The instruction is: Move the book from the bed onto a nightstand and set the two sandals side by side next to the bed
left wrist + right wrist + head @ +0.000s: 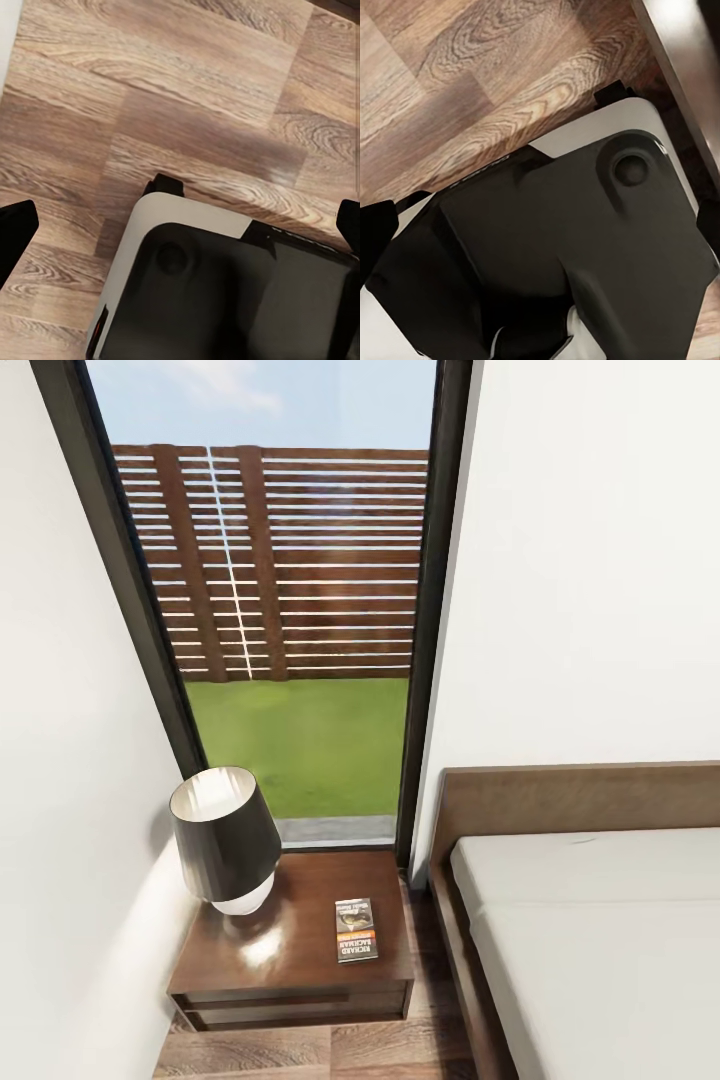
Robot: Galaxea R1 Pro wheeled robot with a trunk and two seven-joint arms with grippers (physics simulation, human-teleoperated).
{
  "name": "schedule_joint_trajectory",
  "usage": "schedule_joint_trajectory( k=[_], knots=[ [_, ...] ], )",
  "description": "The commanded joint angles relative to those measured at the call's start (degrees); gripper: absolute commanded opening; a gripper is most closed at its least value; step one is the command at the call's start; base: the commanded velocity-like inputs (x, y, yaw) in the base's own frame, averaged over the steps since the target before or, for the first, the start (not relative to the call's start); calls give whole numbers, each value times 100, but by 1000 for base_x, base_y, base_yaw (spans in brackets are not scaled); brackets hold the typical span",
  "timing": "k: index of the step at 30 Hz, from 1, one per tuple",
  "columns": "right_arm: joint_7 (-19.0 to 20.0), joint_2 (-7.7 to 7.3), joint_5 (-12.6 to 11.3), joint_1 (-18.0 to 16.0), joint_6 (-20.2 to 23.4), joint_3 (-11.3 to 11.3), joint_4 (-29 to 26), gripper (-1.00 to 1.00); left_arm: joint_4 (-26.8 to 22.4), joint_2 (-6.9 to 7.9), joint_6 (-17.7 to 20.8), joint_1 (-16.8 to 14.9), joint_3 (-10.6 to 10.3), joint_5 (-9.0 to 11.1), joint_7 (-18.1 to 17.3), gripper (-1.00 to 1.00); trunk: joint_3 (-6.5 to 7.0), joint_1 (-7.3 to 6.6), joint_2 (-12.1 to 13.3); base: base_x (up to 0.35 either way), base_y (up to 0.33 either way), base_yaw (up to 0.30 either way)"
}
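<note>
The book [356, 930] lies flat on the nightstand [300, 895], near its right front corner, orange band and white lettering facing up. Right of the nightstand stands the bed [600, 940], with a dark brown headboard and a bare pale grey mattress. The two sandals are out of view. In the left wrist view my left gripper [180, 225] is open, its black fingertips [15, 232] far apart over the plank floor and my own base. In the right wrist view my right gripper [540, 232] is open too, empty, above the base.
A black-shaded lamp [225, 835] fills the nightstand's left half. A tall dark-framed window [300, 610] rises behind it, with white walls on both sides. A narrow strip of wood floor [425, 960] separates nightstand and bed. A dark brown edge [675, 60] runs beside my base.
</note>
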Motion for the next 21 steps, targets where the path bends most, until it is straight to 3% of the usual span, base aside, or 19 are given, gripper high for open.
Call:
schedule_joint_trajectory(
  k=[1, 21],
  knots=[
    [33, 0, -48, -9, 8, 49, 17, 100, 9, -12, -20, -5, -47, 48, -18, 100, -9, 2, -9, 0, 0, 0],
    [32, 1, -48, -9, 8, 48, 17, 100, 9, -61, -19, -5, -44, 48, -2, 100, -9, 2, -9, 0, 0, 0]
  ],
)
